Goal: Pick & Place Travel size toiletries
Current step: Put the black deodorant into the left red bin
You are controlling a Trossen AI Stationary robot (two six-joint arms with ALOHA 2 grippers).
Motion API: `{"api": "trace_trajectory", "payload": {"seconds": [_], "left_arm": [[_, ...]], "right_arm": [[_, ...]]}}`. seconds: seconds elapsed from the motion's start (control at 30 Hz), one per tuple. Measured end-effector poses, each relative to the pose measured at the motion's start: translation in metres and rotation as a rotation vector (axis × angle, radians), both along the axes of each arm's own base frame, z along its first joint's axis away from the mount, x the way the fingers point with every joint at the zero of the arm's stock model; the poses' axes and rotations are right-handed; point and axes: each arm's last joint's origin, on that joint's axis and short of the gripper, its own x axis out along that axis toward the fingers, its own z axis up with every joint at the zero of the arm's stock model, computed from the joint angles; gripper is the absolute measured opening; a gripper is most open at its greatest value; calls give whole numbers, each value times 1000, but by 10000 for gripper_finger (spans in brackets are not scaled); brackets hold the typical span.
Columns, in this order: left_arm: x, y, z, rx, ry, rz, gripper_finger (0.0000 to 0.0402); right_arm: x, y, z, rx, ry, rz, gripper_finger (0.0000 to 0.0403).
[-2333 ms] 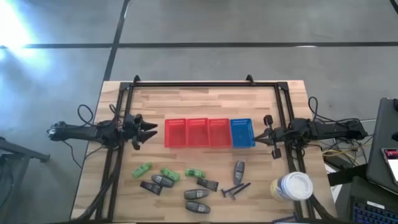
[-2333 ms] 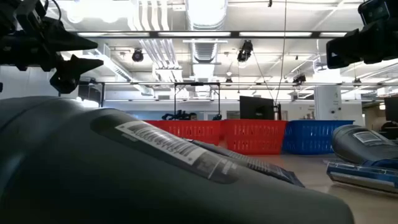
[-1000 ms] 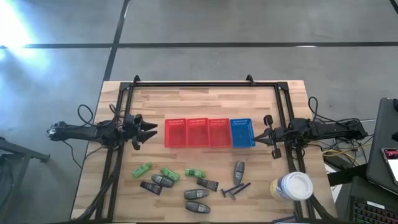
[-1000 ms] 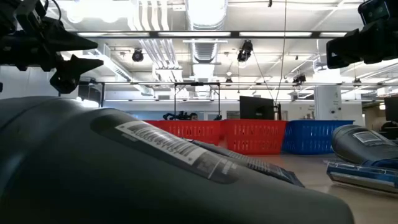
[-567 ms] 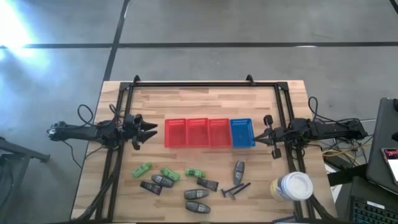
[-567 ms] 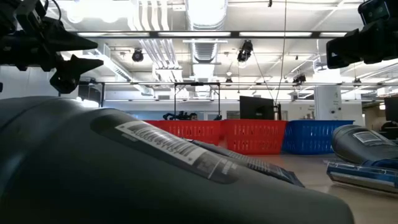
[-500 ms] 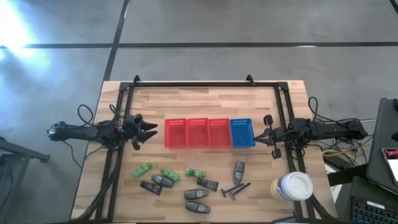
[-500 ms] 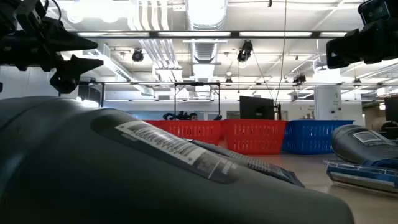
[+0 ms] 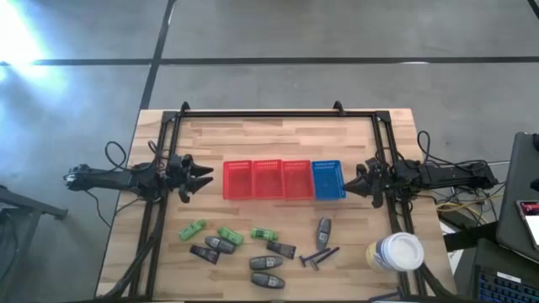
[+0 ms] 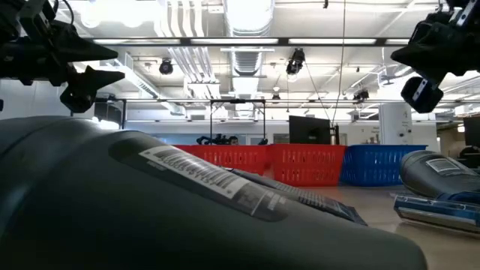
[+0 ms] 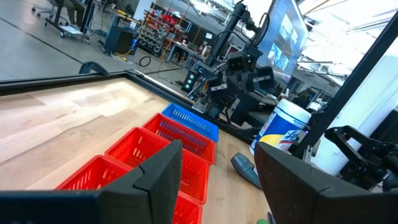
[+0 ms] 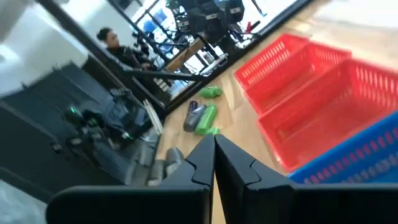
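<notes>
The toiletries lie flat on the table's near half: green packets (image 9: 230, 235), grey rounded containers (image 9: 267, 263), dark tubes (image 9: 282, 248) and blue razors (image 9: 318, 255). One grey container (image 10: 150, 202) fills the low view's foreground. My left gripper (image 9: 198, 178) hovers open left of the red baskets (image 9: 267, 180), and in its wrist view the gripper (image 11: 217, 180) holds nothing. My right gripper (image 9: 360, 178) hovers shut just right of the blue basket (image 9: 328, 180); its fingers (image 12: 214, 155) are together and hold nothing.
Three red mesh baskets and one blue one stand in a row at the table's middle. A big white-lidded yellow jar (image 9: 394, 252) stands at the near right corner. A black frame (image 9: 278, 114) runs along the table's far and side edges. Bare wood lies beyond the baskets.
My right gripper has stayed shut; its fingers were together half a second ago and still are. It has rolled about its own axis and shifted slightly toward the blue basket. The toiletries have kept still.
</notes>
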Motion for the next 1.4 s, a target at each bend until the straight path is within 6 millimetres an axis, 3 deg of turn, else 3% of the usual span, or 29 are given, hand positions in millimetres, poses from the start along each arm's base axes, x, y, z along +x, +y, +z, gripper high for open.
{"api": "trace_trajectory", "payload": {"seconds": [0.2, 0.4, 0.53, 0.87, 0.97, 1.13, 1.4], "left_arm": [[0, 0, 0, 0, -1, 0, 207], [0, 0, 0, 0, 0, 0, 207], [0, 0, 0, 0, 0, 0, 207], [0, 0, 0, 0, 0, 0, 207], [0, 0, 0, 0, 0, 0, 207], [0, 0, 0, 0, 0, 0, 207], [0, 0, 0, 0, 0, 0, 207]], "right_arm": [[0, 0, 2, 178, -4, -16, 8], [0, 0, 24, 317, -206, 8, 8], [3, -1, 28, 422, -238, -9, 8], [36, 4, -10, 711, 273, -210, 44], [51, 10, -2, 713, 363, -208, 63], [81, 23, 28, 674, 488, -138, 98], [114, 39, 51, 493, 996, -257, 168]]}}
